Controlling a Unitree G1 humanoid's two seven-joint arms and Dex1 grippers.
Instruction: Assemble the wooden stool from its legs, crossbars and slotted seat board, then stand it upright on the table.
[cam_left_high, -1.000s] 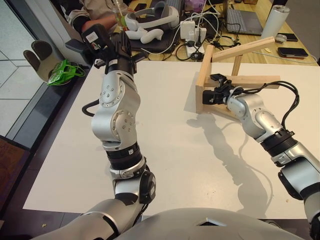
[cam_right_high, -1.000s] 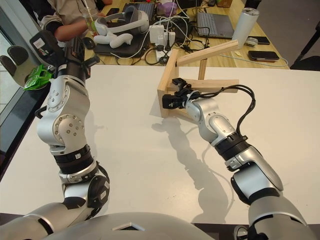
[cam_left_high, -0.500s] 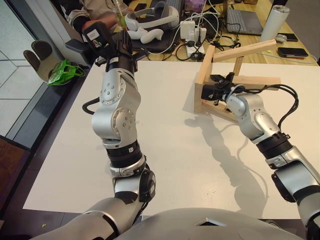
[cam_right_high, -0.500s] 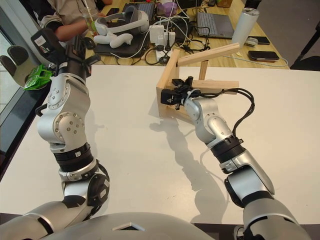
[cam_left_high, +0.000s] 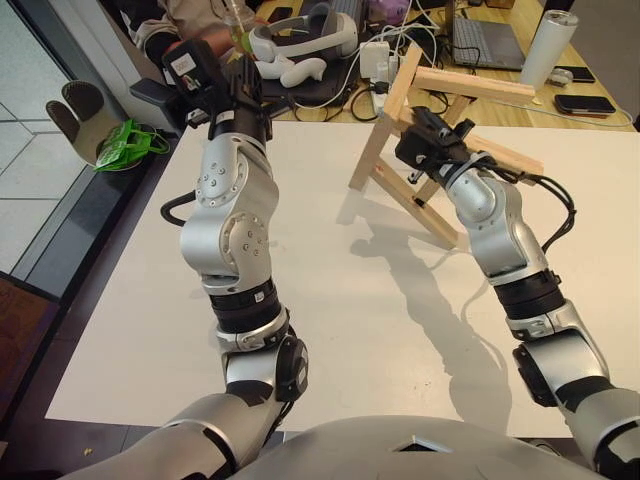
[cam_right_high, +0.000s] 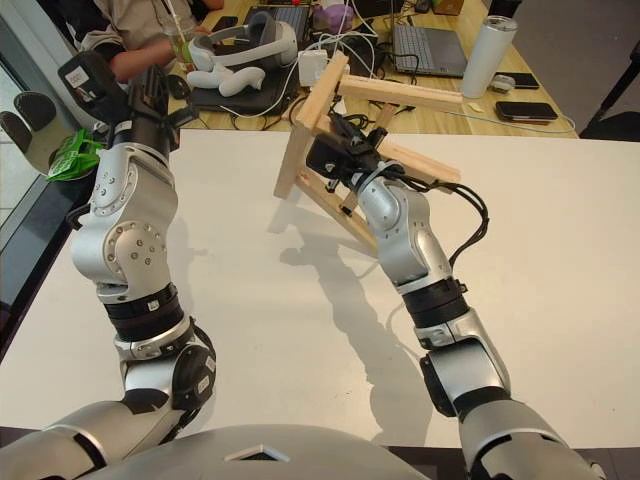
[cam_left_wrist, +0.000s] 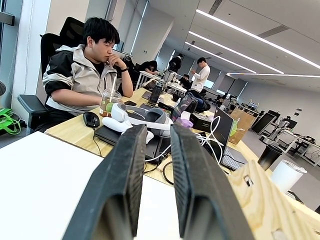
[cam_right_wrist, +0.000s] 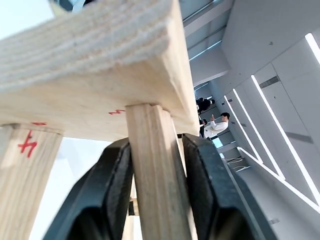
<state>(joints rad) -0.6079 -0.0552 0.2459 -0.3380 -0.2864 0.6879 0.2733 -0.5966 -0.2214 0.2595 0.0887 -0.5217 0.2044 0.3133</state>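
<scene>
The white table (cam_left_high: 330, 330) is carrying the work. The assembled wooden stool (cam_right_high: 430, 168) is sitting tilted near its far edge, not yet upright. The slotted seat board (cam_left_high: 385, 120) is leaning steeply, with its lower edge close to the tabletop. The legs (cam_left_high: 475, 83) are projecting away from it toward the robot's right, and the lowest leg (cam_left_high: 420, 205) is slanting down to the surface.

The right gripper (cam_right_high: 335, 155) is clamping one leg just beside its joint with the seat board. The right wrist view is showing a finger (cam_right_wrist: 112, 185) pressing on each side of that leg.

The left gripper (cam_left_wrist: 155, 195) is hanging raised over the far left corner of the table, well apart from the stool. Its fingers are standing slightly apart with nothing between them.

Handling judgement: the stool is likely behaving as a light, rigid frame. The bare wood is offering fair friction. The push-fit joints may be loosening under twisting load, so a hold close to a joint looks best. The free gripper could be steadying the seat board's edge during tipping.
</scene>
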